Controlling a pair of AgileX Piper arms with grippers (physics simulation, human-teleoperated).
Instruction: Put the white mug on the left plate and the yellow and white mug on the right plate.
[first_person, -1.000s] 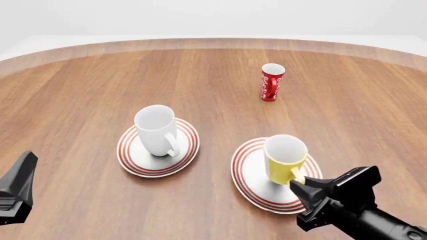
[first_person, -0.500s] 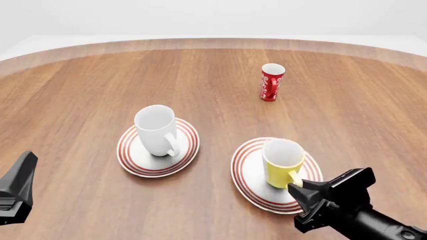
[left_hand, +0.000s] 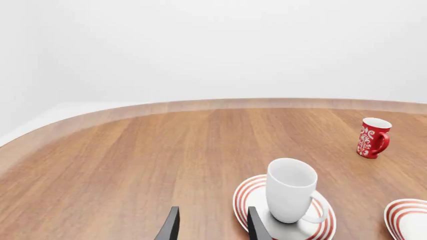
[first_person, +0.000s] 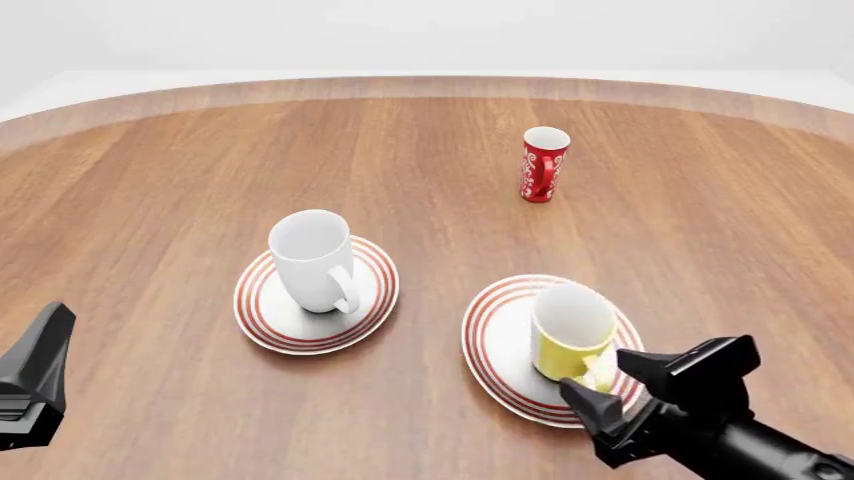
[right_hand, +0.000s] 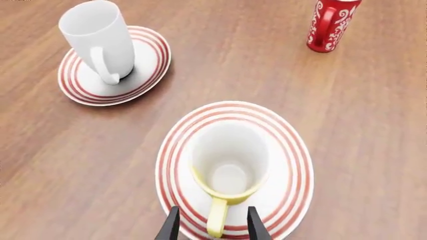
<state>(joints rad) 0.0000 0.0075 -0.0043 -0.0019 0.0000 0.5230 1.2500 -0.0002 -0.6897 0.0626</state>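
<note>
The white mug (first_person: 316, 262) stands upright on the left plate (first_person: 254, 300), handle toward me; the left wrist view also shows the white mug (left_hand: 290, 190) on the left plate (left_hand: 245, 196). The yellow and white mug (first_person: 571, 332) stands upright on the right plate (first_person: 494, 345). My right gripper (first_person: 597, 372) is open, its fingers on either side of the yellow handle, as the right wrist view shows around the mug (right_hand: 229, 165) and right gripper (right_hand: 212, 227). My left gripper (first_person: 47, 345) hangs at the near left, open and empty in its own view (left_hand: 212, 227).
A slim red cup (first_person: 542, 165) with a white pattern stands upright at the far right of the wooden table (first_person: 160, 180), well beyond both plates. The table's curved far edge runs across the back.
The yellow and white mug came down onto the right plate. My right gripper opened and let go of its handle. The left arm and the white mug stayed still.
</note>
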